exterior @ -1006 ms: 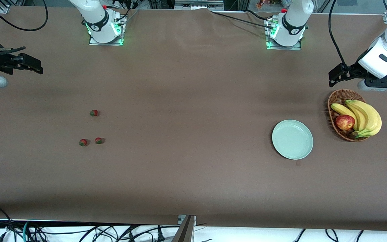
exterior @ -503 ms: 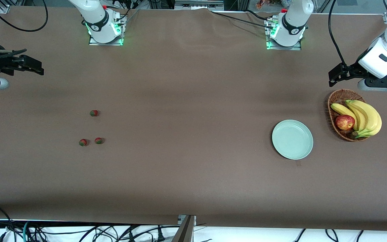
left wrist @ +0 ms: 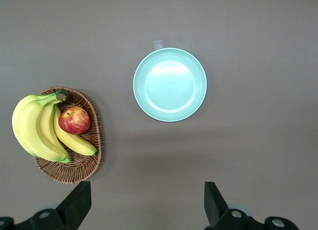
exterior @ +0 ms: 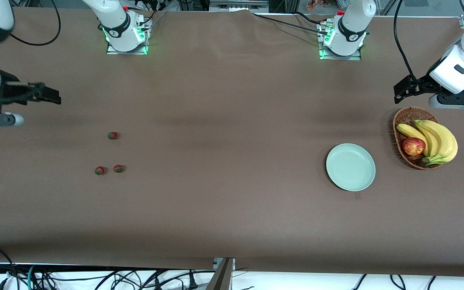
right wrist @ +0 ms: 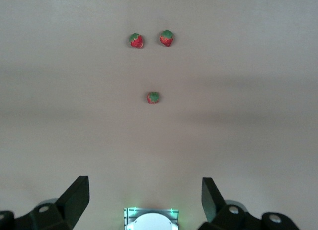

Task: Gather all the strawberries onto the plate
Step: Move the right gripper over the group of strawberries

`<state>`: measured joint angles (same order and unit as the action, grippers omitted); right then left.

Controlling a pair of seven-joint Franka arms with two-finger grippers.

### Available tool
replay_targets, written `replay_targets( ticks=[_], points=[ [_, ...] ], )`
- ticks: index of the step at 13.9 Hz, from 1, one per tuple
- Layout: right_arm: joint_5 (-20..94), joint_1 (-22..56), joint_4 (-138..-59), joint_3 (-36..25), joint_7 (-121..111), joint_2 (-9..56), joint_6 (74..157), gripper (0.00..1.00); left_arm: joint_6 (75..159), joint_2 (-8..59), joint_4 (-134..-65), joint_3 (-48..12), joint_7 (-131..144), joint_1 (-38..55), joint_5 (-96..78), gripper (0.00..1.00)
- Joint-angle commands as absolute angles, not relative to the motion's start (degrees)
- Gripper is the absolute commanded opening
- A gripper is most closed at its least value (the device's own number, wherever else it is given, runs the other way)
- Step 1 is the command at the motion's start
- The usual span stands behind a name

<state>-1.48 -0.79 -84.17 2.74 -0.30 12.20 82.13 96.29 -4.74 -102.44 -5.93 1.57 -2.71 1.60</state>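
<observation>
Three small red strawberries lie on the brown table toward the right arm's end: one [exterior: 112, 135] farther from the front camera, and two side by side [exterior: 100, 170] [exterior: 118, 168] nearer to it. They show in the right wrist view [right wrist: 153, 97] [right wrist: 136, 40] [right wrist: 167, 38]. The mint-green plate [exterior: 351, 167] lies empty toward the left arm's end and shows in the left wrist view [left wrist: 170, 84]. My right gripper [exterior: 52, 96] [right wrist: 144, 190] is open and empty above the table's edge, apart from the berries. My left gripper [exterior: 402, 90] [left wrist: 147, 197] is open and empty, high above the table beside the basket.
A wicker basket [exterior: 407, 112] beside the plate holds bananas [exterior: 441, 139] and a red apple [exterior: 413, 146]; it also shows in the left wrist view [left wrist: 74, 165]. The arm bases [exterior: 125, 32] [exterior: 342, 38] stand along the table's back edge.
My right gripper has moved in from the table's edge, closer to the strawberries. The left arm, the berries and the plate have not moved.
</observation>
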Motion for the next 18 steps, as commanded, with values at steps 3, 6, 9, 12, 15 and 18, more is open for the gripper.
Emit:
replay_targets(
  ticks=[3, 6, 9, 12, 15, 18],
  points=[
    [-0.88, -1.41, -83.23, 3.25, -0.62, 23.18, 90.15, 1.00, 94.75, -4.75, -101.16, -5.80, 1.67, -2.55, 0.35, 1.00],
    [-0.79, -0.10, -83.49, 3.69, -0.09, 30.92, 100.42, 1.00, 94.66, -4.75, -101.16, -5.80, 1.67, -2.64, 0.26, 1.00],
    [-0.70, 0.96, -86.82, 3.69, 0.35, 35.50, 112.29, 1.00, 94.66, -4.75, -101.16, -5.80, 1.67, -2.64, 0.26, 1.00],
    [-0.79, 1.23, -92.36, 3.69, 0.35, 37.17, 121.88, 1.00, 94.66, -4.75, -101.16, -5.80, 1.67, -2.64, 0.26, 1.00],
    [-0.79, 1.32, -95.88, 3.69, 0.26, 37.79, 127.87, 1.00, 94.66, -4.75, -101.34, -5.80, 1.67, -2.64, 0.18, 1.00],
    [-0.88, 1.58, -96.15, 3.69, 0.18, 38.49, 128.32, 1.00, 94.66, -4.75, -101.16, -5.80, 1.67, -2.72, 0.00, 1.00]
  ],
)
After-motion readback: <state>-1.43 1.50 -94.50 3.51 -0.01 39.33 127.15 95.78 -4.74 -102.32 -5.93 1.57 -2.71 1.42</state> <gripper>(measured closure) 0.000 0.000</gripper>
